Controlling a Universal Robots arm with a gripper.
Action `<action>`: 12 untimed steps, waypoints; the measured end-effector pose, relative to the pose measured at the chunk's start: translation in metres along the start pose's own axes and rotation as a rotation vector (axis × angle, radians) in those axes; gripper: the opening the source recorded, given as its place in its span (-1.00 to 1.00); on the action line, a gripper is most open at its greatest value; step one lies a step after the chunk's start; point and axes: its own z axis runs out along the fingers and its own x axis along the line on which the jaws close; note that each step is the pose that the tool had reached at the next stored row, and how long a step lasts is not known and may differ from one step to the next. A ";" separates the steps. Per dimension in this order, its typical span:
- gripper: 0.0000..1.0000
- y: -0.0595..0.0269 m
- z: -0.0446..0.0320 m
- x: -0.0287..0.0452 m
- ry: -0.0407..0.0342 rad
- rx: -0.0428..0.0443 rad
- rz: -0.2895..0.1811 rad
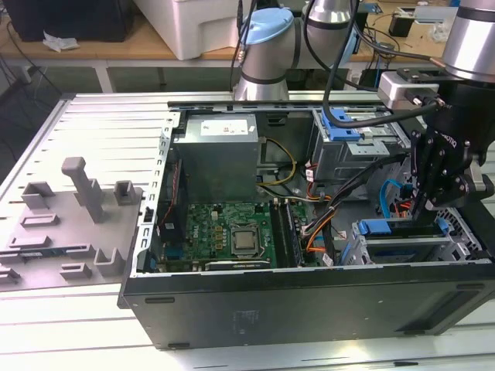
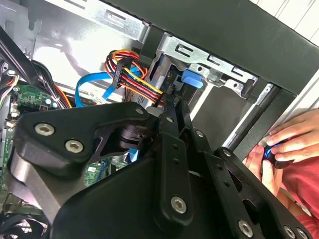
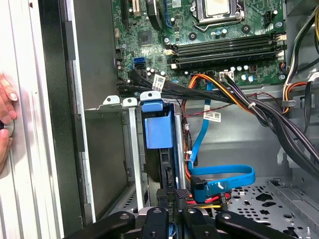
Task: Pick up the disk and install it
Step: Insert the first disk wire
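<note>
Standing on edge inside the drive cage (image 3: 132,149), the disk (image 3: 158,130) is lodged in its slot; the pincer (image 3: 174,195) is drawn narrow just at its near edge, a posture judged suited to pushing rather than gripping.

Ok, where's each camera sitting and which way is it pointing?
Exterior view: off the arm, looking down into the open computer case; the arm and gripper show at the exterior view's right, above the drive cage.
First wrist view: on the wrist, looking along the gripper at the disk in the drive cage, motherboard beyond.
Second wrist view: on the wrist, looking past the gripper's linkage at the drive cage.
Shared: both wrist views show the blue cable and a person's hand at the case's edge.
</note>
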 end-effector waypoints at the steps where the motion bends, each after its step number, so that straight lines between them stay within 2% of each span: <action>1: -0.65 0.0000 0.0000 0.0000 -0.0002 0.0003 0.000; 12: -0.65 0.0000 0.0002 0.0000 -0.0011 0.0036 0.001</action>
